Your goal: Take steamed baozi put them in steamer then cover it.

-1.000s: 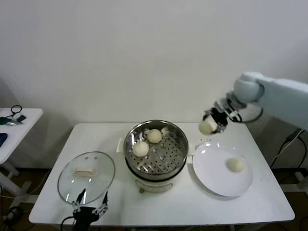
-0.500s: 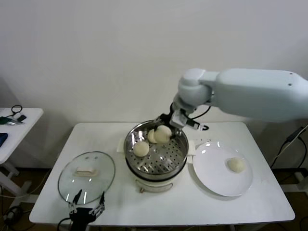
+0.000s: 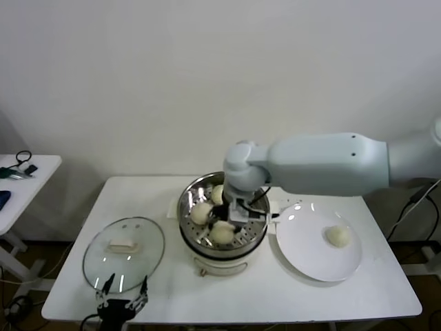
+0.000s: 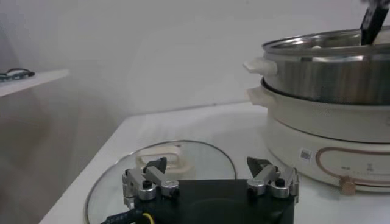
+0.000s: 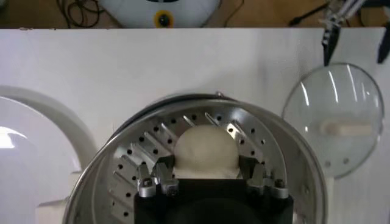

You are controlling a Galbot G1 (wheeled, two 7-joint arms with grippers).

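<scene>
- Three baozi sit inside the steamer (image 3: 207,238) at frame centre of the head view: one at the tray's upper left (image 3: 201,213), one at its top edge (image 3: 217,194), partly behind the arm, and the held baozi (image 3: 222,232) low at front-centre.
- Fourth baozi (image 3: 337,236) alone on the white plate (image 3: 303,258), right of the steamer.
- Right gripper (image 3: 231,222) reaches down into the steamer; jaws closed part-way around the held bun, pads (image 5: 163,170) pressing its two sides in the wrist view. Bun looks at or just above the perforated tray; can't tell if it rests on it.
- Left gripper (image 3: 122,295) parked at bottom left, by the table's (image 3: 386,289) front edge, just below the glass cover (image 3: 124,252); jaws spread wide, nothing between them.
- Cover lies flat on the table, lower left, well apart from the steamer, handle (image 3: 123,245) up.
- Handling, judged: buns prob. light, soft, springy; a hard squeeze would dent or tear the skin. Best taken across the widest part, both sides, light pressure. Surface looks smooth, maybe a bit tacky, so could cling to a pad on release.
- Cover: glass w/ metal rim, so stiff, heavier, breakable; the centre handle is the obvious grip spot, since rim and dome look slippery.
- Steamer itself: rigid steel on a white base, stays put.
</scene>
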